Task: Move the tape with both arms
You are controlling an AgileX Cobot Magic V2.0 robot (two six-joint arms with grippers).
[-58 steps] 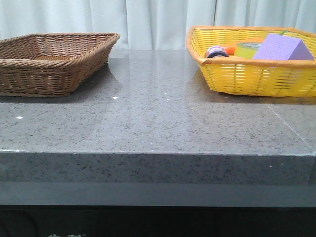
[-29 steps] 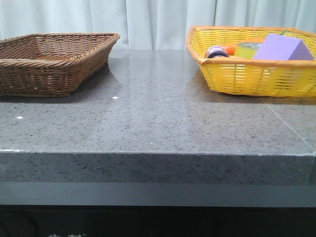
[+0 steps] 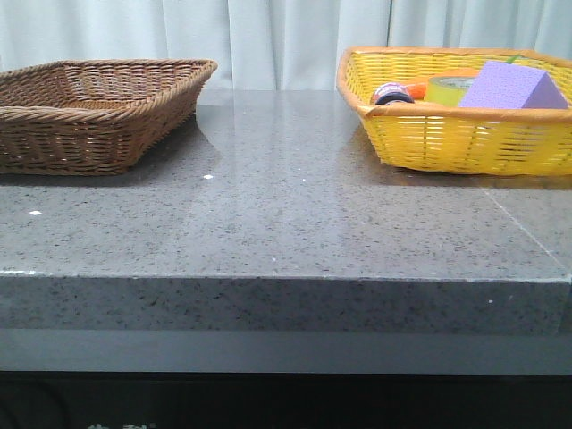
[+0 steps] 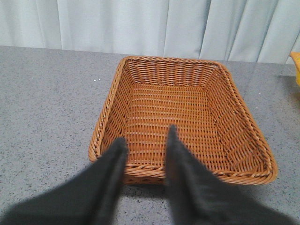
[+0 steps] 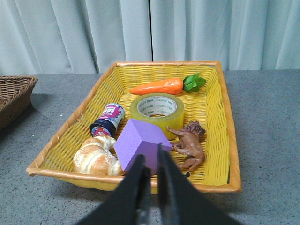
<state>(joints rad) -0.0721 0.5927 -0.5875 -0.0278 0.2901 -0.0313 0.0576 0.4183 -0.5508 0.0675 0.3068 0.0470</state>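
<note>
The tape [image 5: 157,110], a wide translucent yellow roll with a white core and green lettering, lies flat in the yellow basket [image 5: 228,140] behind a purple block [image 5: 140,143]. In the front view the tape [image 3: 451,88] shows just above the wall of the yellow basket [image 3: 465,138] at the far right. My right gripper [image 5: 150,152] hovers before that basket's near rim, jaws nearly together with nothing between them. My left gripper [image 4: 146,134] is open and empty over the near rim of the empty brown basket [image 4: 243,176]. Neither gripper shows in the front view.
The yellow basket also holds a toy carrot [image 5: 157,86], a small dark jar [image 5: 107,119], a croissant [image 5: 96,157] and a brown toy animal [image 5: 190,143]. The brown basket [image 3: 89,134] stands at the far left of the grey stone table [image 3: 286,223]. Curtains hang behind.
</note>
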